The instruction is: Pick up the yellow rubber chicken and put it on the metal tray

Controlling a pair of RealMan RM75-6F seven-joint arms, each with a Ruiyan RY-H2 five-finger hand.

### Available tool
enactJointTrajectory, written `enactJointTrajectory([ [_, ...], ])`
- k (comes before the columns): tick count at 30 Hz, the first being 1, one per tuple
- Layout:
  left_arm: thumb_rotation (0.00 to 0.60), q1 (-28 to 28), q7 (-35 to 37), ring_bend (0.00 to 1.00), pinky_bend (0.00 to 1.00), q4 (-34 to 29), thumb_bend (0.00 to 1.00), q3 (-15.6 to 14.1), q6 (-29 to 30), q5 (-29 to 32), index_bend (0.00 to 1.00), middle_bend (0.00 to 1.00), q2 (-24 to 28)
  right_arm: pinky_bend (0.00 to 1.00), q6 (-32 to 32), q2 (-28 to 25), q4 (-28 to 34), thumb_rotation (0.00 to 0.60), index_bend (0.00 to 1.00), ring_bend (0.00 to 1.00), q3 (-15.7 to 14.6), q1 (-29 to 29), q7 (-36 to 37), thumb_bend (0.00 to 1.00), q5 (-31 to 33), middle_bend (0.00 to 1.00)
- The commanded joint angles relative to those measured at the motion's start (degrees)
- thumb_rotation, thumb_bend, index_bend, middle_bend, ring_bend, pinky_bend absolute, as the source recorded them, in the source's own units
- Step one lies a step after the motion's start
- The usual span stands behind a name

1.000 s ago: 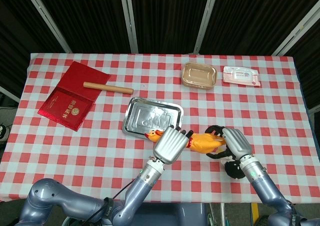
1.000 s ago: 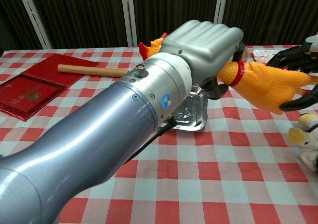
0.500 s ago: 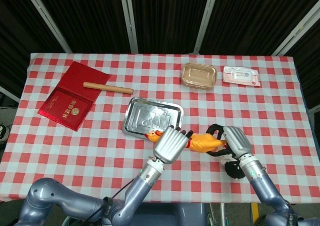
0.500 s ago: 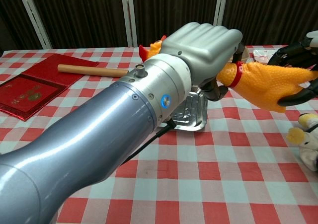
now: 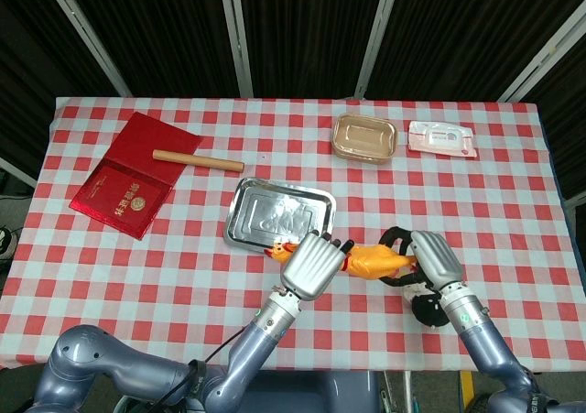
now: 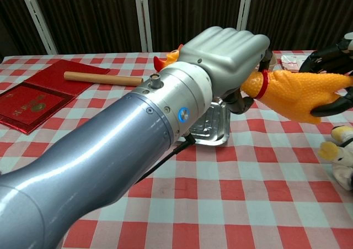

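Left robot hand is wrapped round the neck end of the yellow rubber chicken, fingers closed tight on it, head and comb poking out the far side. Right robot hand has its dark fingers curled round the tail end, so imo both are clamped on the bird, which hangs in the air just off the near-right corner of the metal tray, not over it yet.

Tip for this step: the right one prob needs to let go first, otherwise the two pull against each other and the rubber just stretches. Then carry it left and away from the robot, over the tray's middle, and set it down low bc squishy rubber bounces and could roll over the shallow rim.

Materials: the chicken is soft, pimply-skinned, orange-yellow w/ a red collar. The tray is thin shiny steel, rounded corners, slippery-looking. The tabletop has a red/white checked cloth, which might drag if snagged.
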State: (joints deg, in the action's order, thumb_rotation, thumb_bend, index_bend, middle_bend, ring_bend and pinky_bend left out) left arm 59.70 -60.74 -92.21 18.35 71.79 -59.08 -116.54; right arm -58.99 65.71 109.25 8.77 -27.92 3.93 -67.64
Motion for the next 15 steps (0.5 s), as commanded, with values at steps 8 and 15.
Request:
enactJointTrajectory([
  [8, 0.600, 0.23, 0.06, 0.56, 0.66, 0.89, 0.58, 0.07, 0.36, -0.71, 0.60, 0.62, -0.18, 0.30, 6.05, -4.63, 0.44, 0.600, 0.17, 0.20, -1.99, -1.09, 3.52, 0.35, -3.69, 0.25],
  [15, 0.600, 0.31, 0.10, 0.56, 0.66, 1.55, 0.58, 0.02, 0.58, -1.27, 0.60, 0.62, -0.32, 0.24, 7.14, -6.14, 0.38, 0.600, 0.06, 0.13, -2.31, -1.12, 5.88, 0.23, -5.39, 0.18],
])
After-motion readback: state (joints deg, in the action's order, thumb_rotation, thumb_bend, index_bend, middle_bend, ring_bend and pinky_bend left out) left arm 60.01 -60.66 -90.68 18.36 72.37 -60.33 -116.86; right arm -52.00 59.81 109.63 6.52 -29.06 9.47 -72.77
